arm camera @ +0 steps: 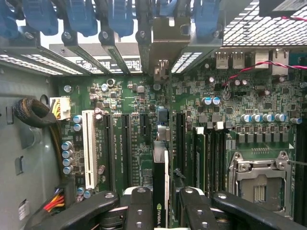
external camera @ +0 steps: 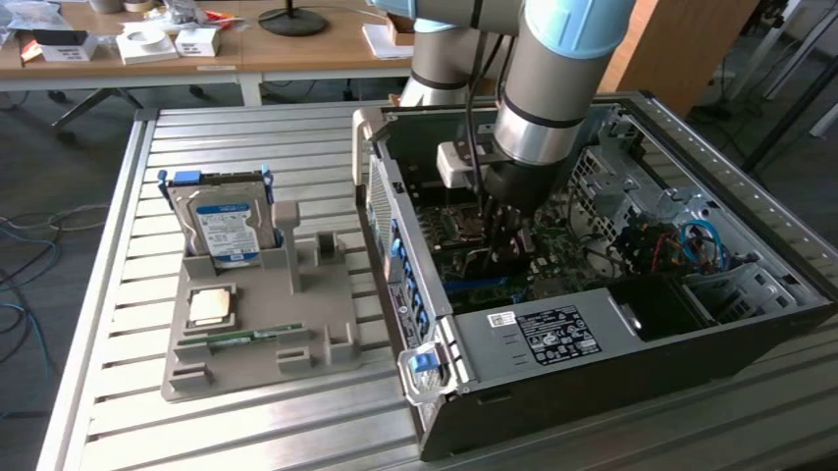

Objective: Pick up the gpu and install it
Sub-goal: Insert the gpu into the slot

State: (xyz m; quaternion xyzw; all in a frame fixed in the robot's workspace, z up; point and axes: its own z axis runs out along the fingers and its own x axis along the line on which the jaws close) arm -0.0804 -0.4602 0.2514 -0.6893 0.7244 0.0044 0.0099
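Observation:
In the wrist view the gpu point(arm camera: 161, 191) stands edge-on between my two black fingers point(arm camera: 139, 208), a green logo showing on its thin edge. My gripper point(arm camera: 161, 201) is shut on it. The card hangs above the green motherboard point(arm camera: 129, 100), in line with the long black slots beside the white slot point(arm camera: 88, 148). Whether its lower edge sits in a slot I cannot tell. In the exterior view my gripper point(external camera: 504, 211) reaches down into the open computer case point(external camera: 615, 378), and the arm covers the card.
On the slatted table, a grey holder point(external camera: 249, 343) at the exterior view's left carries the silver hard drive point(external camera: 226, 231), a square chip point(external camera: 212, 306) and a green memory stick point(external camera: 249, 339). Inside the case are the processor socket point(arm camera: 259, 184), blue latches point(arm camera: 79, 17) and cable bundles point(arm camera: 36, 112).

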